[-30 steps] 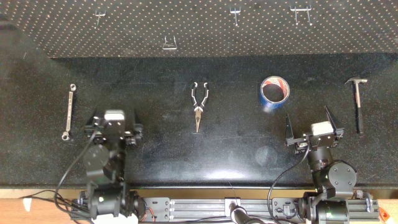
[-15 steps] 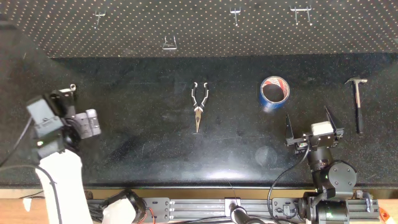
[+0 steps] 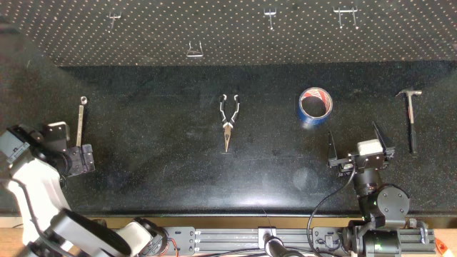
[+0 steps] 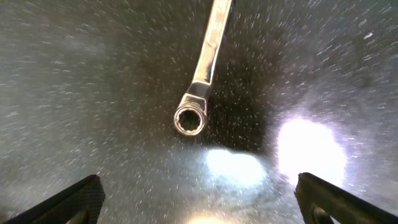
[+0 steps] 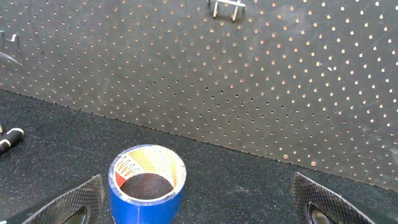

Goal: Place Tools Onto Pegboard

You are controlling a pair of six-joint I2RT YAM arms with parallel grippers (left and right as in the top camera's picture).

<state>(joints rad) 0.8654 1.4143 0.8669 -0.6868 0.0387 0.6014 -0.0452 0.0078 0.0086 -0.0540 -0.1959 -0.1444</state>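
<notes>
A silver wrench lies on the black table at the far left. My left gripper hangs open right above its near ring end, and the shaft runs away from the fingers. My right gripper stands open low over the table, just short of the blue tape roll, which lies flat ahead of its fingers. Pliers lie mid-table and a hammer at the far right. Nothing is held.
The pegboard runs along the back with several metal hooks: one at the left, a low wire hook, one near the middle and a double hook. The same double hook faces the right wrist.
The left arm has swung from the near left-centre out to the far left and come down over the wrench's ring end. The right arm has stayed put.
</notes>
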